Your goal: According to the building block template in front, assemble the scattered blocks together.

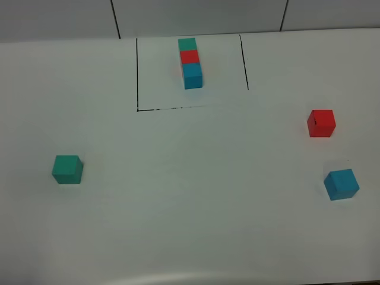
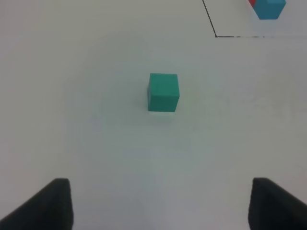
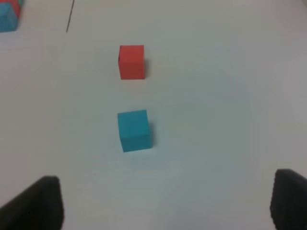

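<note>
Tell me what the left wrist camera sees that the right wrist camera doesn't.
Only the left wrist view: the loose teal-green cube and the left gripper, open. Only the right wrist view: the loose red cube and loose blue cube, apart from each other, and the right gripper, open. Both: the white table, a black drawn line and the template's blue end at the frame edge.
</note>
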Robot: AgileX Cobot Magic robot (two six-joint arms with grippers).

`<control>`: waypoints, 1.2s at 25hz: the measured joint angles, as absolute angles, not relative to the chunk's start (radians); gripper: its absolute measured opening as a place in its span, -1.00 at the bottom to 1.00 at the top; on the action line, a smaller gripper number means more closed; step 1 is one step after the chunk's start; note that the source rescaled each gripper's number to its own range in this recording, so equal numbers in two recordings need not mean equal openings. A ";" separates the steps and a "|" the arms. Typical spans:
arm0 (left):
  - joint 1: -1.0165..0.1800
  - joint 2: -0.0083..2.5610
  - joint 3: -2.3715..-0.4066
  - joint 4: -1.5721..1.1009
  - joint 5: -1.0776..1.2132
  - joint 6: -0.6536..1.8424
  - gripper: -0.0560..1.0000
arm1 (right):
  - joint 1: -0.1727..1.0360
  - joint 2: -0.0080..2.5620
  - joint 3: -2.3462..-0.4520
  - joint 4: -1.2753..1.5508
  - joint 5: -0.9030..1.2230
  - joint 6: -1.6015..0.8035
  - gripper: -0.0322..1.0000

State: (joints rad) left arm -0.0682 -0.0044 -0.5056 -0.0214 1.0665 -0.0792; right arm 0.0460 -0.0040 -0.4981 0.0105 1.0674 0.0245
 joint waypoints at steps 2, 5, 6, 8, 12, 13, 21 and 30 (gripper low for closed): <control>-0.068 -0.004 -0.506 -0.021 1.066 -0.079 0.21 | 0.046 -0.004 -0.498 0.010 1.067 0.025 0.85; -0.068 -0.004 -0.506 -0.021 1.066 -0.079 0.21 | 0.046 -0.004 -0.498 0.010 1.067 0.025 0.85; -0.068 -0.004 -0.506 -0.021 1.066 -0.079 0.21 | 0.046 -0.004 -0.498 0.011 1.067 0.025 0.85; -0.068 -0.004 -0.506 -0.021 1.066 -0.079 0.21 | 0.046 -0.004 -0.498 0.011 1.067 0.025 0.85; -0.068 -0.004 -0.506 -0.021 1.066 -0.079 0.21 | 0.046 -0.004 -0.498 0.011 1.067 0.025 0.85; -0.068 -0.004 -0.506 -0.021 1.066 -0.079 0.21 | 0.046 -0.004 -0.498 0.011 1.067 0.025 0.85; -0.068 -0.004 -0.506 -0.021 1.066 -0.079 0.21 | 0.046 -0.004 -0.498 0.011 1.067 0.025 0.85; -0.068 -0.004 -0.506 -0.021 1.066 -0.079 0.21 | 0.046 -0.004 -0.498 0.011 1.067 0.025 0.85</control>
State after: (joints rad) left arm -0.0682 -0.0044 -0.5056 -0.0214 1.0665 -0.0792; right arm 0.0460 -0.0040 -0.4981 0.0114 1.0674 0.0254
